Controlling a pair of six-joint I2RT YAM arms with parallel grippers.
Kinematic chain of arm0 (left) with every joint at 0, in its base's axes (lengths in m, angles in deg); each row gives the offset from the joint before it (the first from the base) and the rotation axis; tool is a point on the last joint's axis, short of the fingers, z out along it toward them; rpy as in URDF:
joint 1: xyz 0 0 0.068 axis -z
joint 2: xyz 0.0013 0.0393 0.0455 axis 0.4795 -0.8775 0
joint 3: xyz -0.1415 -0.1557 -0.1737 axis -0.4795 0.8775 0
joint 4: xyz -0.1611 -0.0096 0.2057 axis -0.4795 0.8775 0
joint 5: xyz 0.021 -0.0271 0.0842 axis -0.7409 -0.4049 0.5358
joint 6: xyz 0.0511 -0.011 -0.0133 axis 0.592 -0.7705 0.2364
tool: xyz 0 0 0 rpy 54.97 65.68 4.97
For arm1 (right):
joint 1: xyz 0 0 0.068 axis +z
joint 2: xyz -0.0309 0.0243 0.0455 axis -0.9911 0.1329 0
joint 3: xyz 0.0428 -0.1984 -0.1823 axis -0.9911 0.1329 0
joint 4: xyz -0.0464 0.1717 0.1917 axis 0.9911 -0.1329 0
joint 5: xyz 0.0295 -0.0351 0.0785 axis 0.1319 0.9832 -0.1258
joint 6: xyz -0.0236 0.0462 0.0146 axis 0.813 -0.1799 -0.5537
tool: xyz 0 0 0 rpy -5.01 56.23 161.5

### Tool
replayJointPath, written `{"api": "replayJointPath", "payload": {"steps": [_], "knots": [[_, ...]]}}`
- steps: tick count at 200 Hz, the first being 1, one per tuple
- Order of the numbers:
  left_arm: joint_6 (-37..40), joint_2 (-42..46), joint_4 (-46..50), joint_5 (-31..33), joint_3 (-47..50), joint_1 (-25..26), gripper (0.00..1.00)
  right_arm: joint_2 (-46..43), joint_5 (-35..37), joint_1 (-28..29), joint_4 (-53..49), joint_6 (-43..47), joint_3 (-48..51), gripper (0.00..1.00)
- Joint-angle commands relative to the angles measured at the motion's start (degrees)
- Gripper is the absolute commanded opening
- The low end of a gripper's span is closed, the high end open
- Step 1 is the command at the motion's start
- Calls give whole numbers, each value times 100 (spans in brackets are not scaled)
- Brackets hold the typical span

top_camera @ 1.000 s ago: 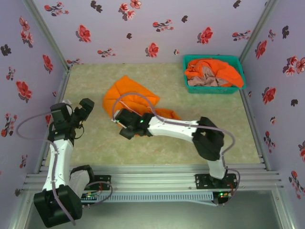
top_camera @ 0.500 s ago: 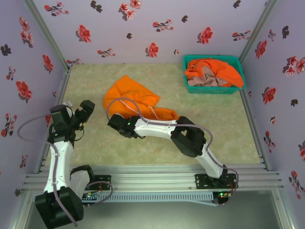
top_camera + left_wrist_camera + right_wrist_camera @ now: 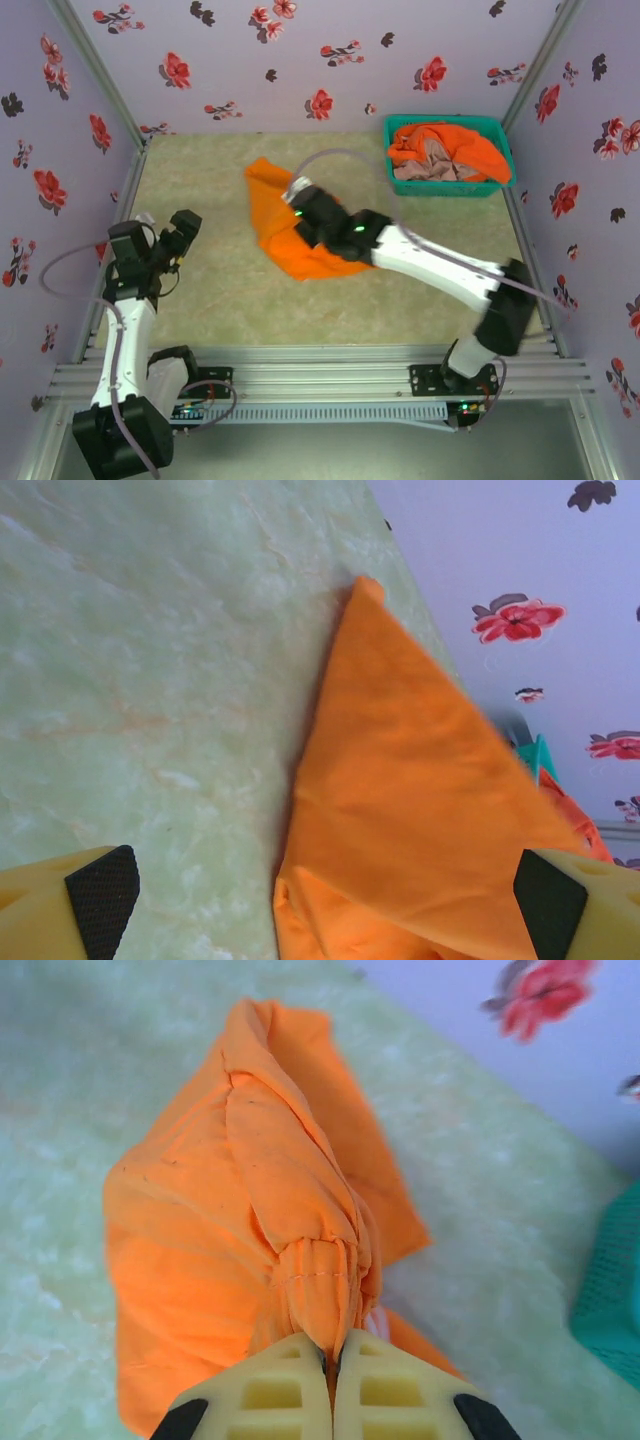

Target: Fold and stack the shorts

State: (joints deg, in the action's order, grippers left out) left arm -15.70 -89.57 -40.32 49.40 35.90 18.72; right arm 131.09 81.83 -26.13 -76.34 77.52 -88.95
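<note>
The right gripper is pressed together. Its two yellow fingers meet along one seam, and a bunched fold of the orange shorts is pinched between their tips. In the right wrist view the cloth gathers into a stitched ridge that runs straight into that seam. From there it spreads away from the gripper in loose folds onto the desk.

In the top view this gripper sits over the far part of the shorts, about the middle of the desk and toward its far edge. The shorts lie as a long crumpled shape running from there toward the near edge. The right arm reaches to them on a diagonal from the near right corner.

The left gripper is spread wide, with nothing between its fingers. It is close to the left edge of the desk and apart from the shorts. In the left wrist view its black pads stand at the two bottom corners. A pointed corner of the shorts lies flat on the desk beyond them.

The teal basket stands in the far right corner. It holds a second orange pair and a pink-beige pair, heaped together.
</note>
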Motion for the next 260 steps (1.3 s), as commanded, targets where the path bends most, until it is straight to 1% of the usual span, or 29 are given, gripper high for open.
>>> {"api": "replayJointPath", "payload": {"steps": [1, 16, 36, 59, 76, 95, 111, 129, 164, 178, 211, 260], "knots": [[-310, -70, -441, -115, 118, 294, 99, -631, 95, -327, -71, 27, 664, 0], [-478, -193, -743, -61, 201, 671, 99, -1116, 170, -595, -30, 26, 1117, 0], [-516, -500, -971, 162, 201, 1157, 99, -1650, 124, -865, 16, 45, 1722, 0], [-681, -944, -1417, 342, 177, 1591, 99, -1991, -253, -1015, -110, -51, 2233, 0], [-623, -1392, -1643, 520, -102, 1881, 99, -2037, -610, -1013, -181, -103, 2558, 0], [-324, -2178, -1557, 589, -816, 2175, 99, -1963, -1008, -1011, -187, -297, 2844, 0], [48, -2948, -1292, 670, -1632, 2360, 99, -1879, -1235, -1003, -155, -489, 3034, 0], [603, -3921, -563, 951, -2802, 2460, 99, -1764, -1425, -994, -92, -676, 3185, 0], [1608, -5770, 743, 1714, -4946, 2633, 90, -1549, -1443, -972, 1, -956, 3332, 0], [1894, -6425, 1232, 1996, -5738, 2722, 89, -1487, -1441, -960, 45, -1016, 3367, 0], [2263, -7590, 1767, 2626, -7101, 2900, 85, -1407, -1432, -941, 126, -1139, 3343, 0], [2435, -8989, 2418, 2777, -9079, 2978, 82, -1331, -1470, -943, 279, -1225, 3368, 0]]}}
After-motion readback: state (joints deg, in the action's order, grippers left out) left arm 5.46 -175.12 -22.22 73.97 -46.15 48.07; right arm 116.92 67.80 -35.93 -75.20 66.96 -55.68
